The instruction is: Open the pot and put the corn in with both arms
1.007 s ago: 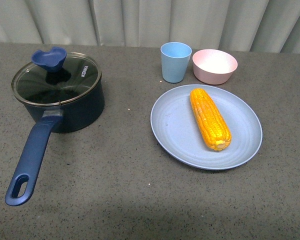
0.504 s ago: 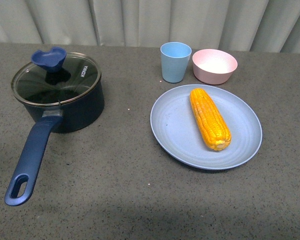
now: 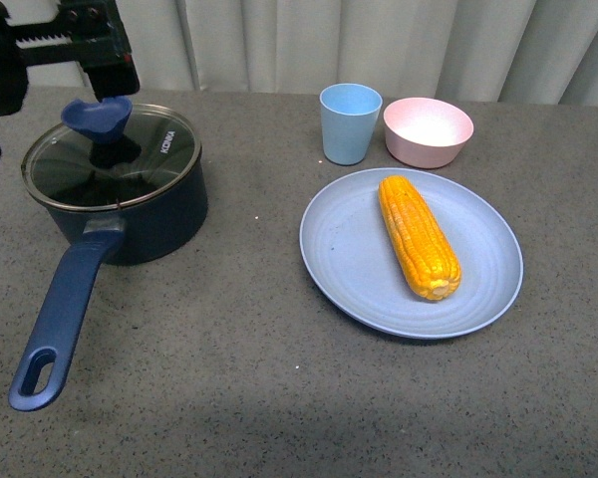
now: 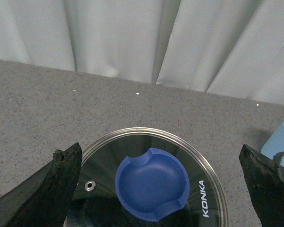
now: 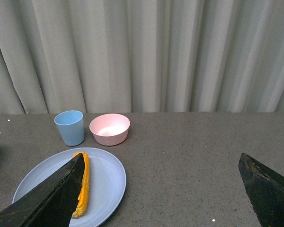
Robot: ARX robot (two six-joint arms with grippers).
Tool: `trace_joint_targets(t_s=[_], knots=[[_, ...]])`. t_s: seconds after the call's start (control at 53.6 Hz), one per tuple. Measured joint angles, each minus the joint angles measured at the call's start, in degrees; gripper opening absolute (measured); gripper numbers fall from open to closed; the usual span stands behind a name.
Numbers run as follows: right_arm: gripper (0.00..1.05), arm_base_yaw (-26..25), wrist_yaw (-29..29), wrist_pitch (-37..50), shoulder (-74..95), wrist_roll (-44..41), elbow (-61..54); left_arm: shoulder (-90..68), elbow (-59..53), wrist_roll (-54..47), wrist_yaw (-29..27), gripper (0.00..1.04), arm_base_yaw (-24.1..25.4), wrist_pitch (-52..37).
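Pot: on the worktop, at the left of the front view, with its long handle pointing toward the robot.
Lid: glass, seated on the pot rim. The blue knob is untouched and the pot is not yet opened.
Corn: lying flat on the blue plate, to the right of the pot and well apart from it. Nothing touches it.
Progress: neither step is done. I judge this to be the very start, with the approach to the lid in hand. Left to do: lift the lid clear, pick up the cob, place it in the pot.
Left end effector: jaws spread wide, empty. The left wrist view shows the knob centred between the two fingers, with clear space on each side and no contact. In the front view the left arm sits above and behind the knob, close to it. I cannot tell whether it is level with the knob.
Right end effector: jaws spread wide, empty. It is outside the front view. Its wrist camera looks across the plate and cob from well apart.
Next move (judgement): the left side needs to come down and close on the knob. The knob top is dished with a notch, so a grip across its sides looks safest.
Surroundings: a light blue cup and a pink bowl stand just behind the plate, near each other. A pale curtain hangs at the back.
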State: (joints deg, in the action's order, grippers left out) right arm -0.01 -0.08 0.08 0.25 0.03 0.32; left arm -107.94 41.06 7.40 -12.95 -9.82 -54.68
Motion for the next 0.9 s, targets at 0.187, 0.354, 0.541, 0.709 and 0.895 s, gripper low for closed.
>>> trace_joint_targets(t_s=[0.187,0.354,0.541,0.709,0.895], knots=[[0.96,0.00,0.00,0.00,0.00,0.00,0.00,-6.45,5.68,-1.97,0.11,0.98,0.44,0.00],[0.96,0.00,0.00,0.00,0.00,0.00,0.00,-10.60,9.22,-4.13,1.25,0.98,0.90,0.04],[0.96,0.00,0.00,0.00,0.00,-0.02,0.00,-15.47,11.76,-4.46,1.57,0.98,1.46,1.07],[0.96,0.00,-0.02,0.00,0.00,0.00,0.00,-16.00,11.78,-4.28,1.57,0.94,1.51,1.11],[0.96,0.00,0.00,0.00,0.00,-0.02,0.00,-16.02,11.78,-4.28,2.01,0.66,1.49,1.14]])
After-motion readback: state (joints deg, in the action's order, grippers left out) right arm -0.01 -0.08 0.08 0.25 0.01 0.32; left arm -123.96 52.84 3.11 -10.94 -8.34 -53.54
